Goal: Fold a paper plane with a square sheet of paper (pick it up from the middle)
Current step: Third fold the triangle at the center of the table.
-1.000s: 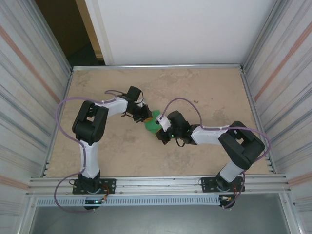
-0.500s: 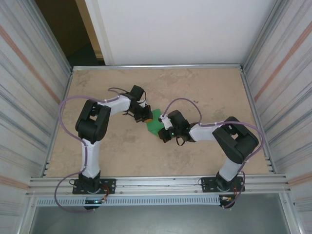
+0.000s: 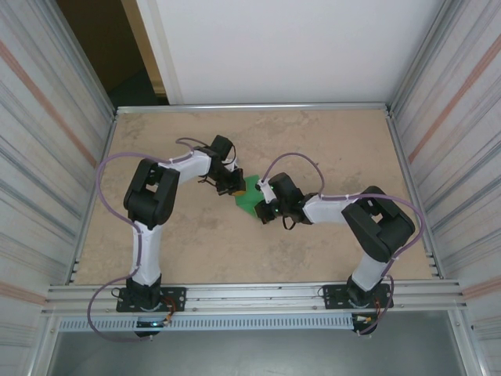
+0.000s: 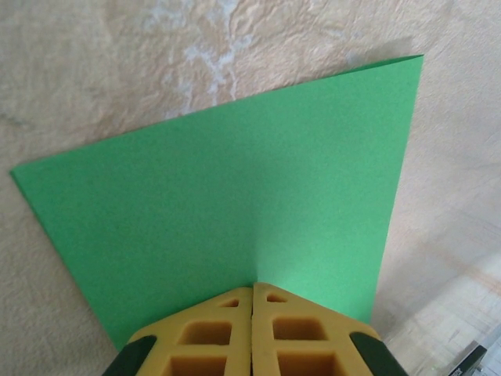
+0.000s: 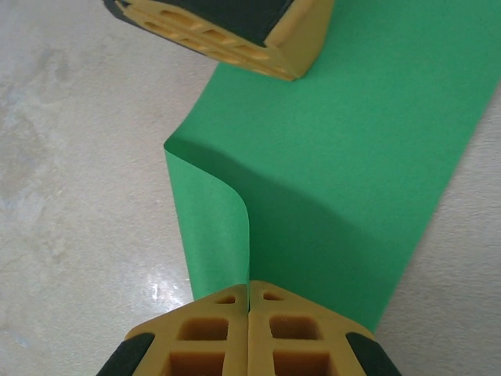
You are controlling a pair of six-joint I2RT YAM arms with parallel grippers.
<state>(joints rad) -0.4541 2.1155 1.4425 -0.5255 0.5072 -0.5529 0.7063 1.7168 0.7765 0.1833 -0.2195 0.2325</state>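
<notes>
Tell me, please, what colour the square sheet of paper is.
Plain bright green, with no markings; the square sheet of paper shows best in the left wrist view.

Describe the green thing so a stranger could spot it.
Find the sandy table, then its middle, where the left fingers and right fingers meet. Both pinch the sheet of paper: thin, plain, the one bright green thing there.

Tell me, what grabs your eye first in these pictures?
The bright green sheet of paper in the middle of the tan table catches the eye at once. The left claw and the right claw are each pinched shut on an opposite edge of it. By the right claw, that edge curls over.
</notes>
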